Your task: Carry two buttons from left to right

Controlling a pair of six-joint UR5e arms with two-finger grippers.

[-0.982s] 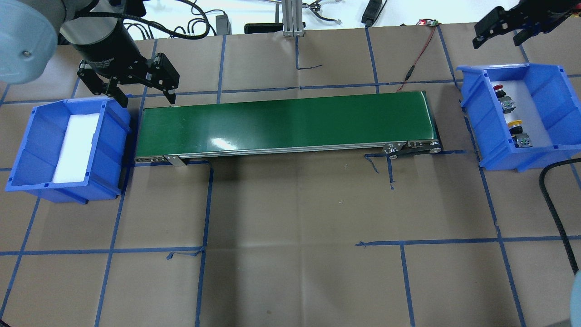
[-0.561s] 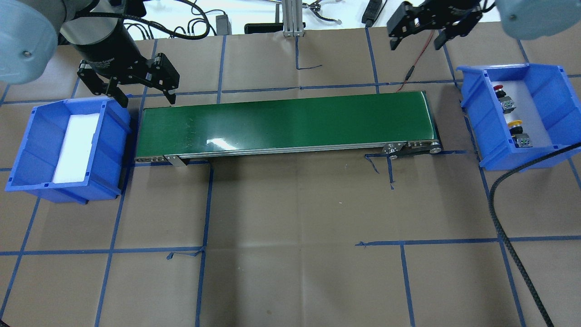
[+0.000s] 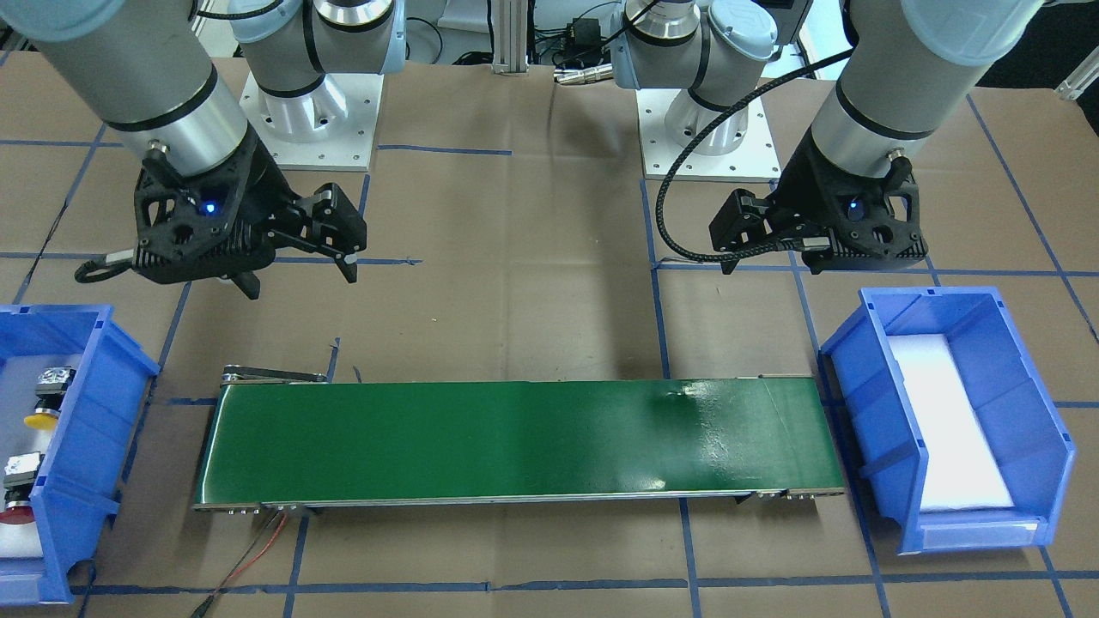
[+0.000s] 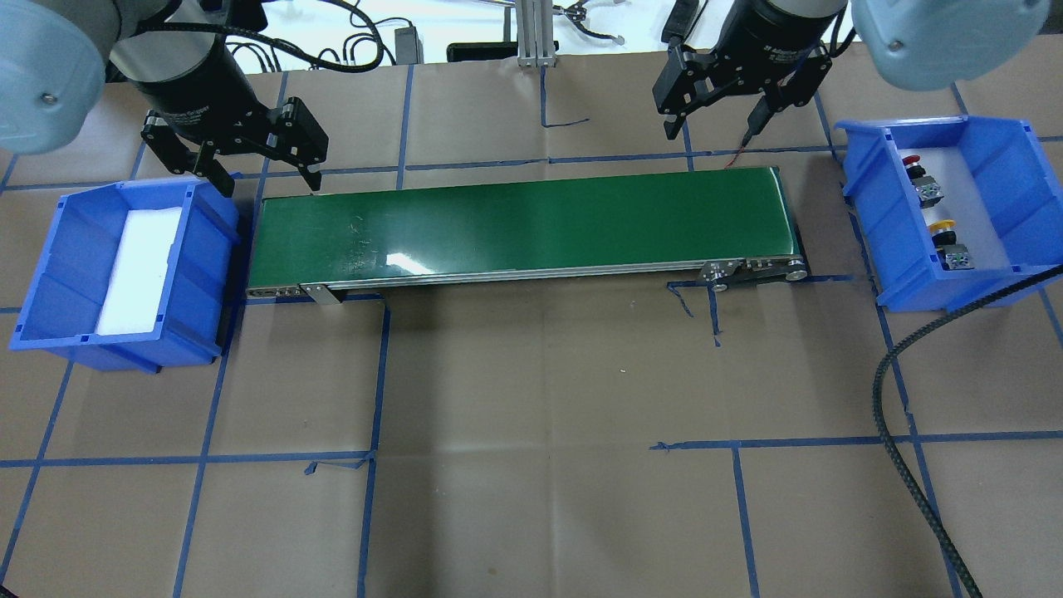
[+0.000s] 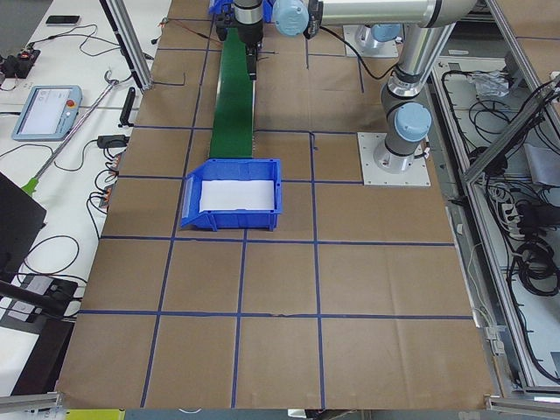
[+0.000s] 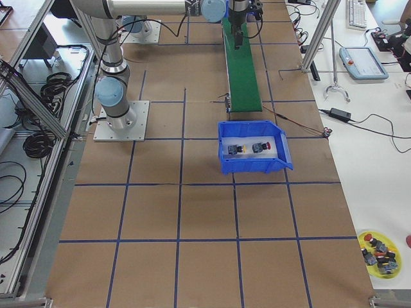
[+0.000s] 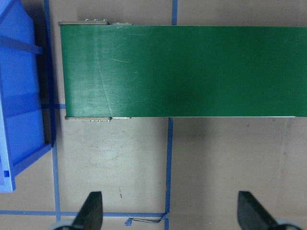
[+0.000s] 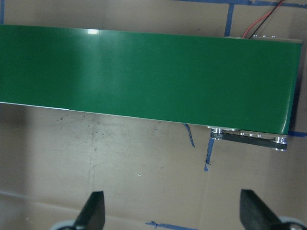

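Currently both buttons lie in the right bin [image 4: 864, 218], just past the belt's [image 4: 523, 220] right end: the red button [image 4: 916, 170] toward the belt's far side, the yellow button [image 4: 945, 237] toward its near side. Each rests on its side on a white pad, caps pointing toward the bin's far side, and the two do not touch. Judged from this layout, the transport looks complete. The left gripper [image 4: 270, 180] hangs over the belt's far left corner with its jaws spread and nothing between them. The right gripper [image 4: 710, 133] hangs behind the belt's far edge near the right end, likewise spread and empty. The buttons are probably light, rigid plastic. The domed caps look slick and would roll out of a pinch, so the flat-sided black body is the better place to grip. The terminal end has screws that are best left alone. The bin walls stand close beside each button, which narrows any approach from above. A black cable [image 4: 955, 309] drapes over the bin's near corner. A red wire [image 4: 737, 155] runs off the belt's far right corner. The left bin [image 4: 50, 274], at the belt's left end, holds only a white pad [image 4: 137, 270].
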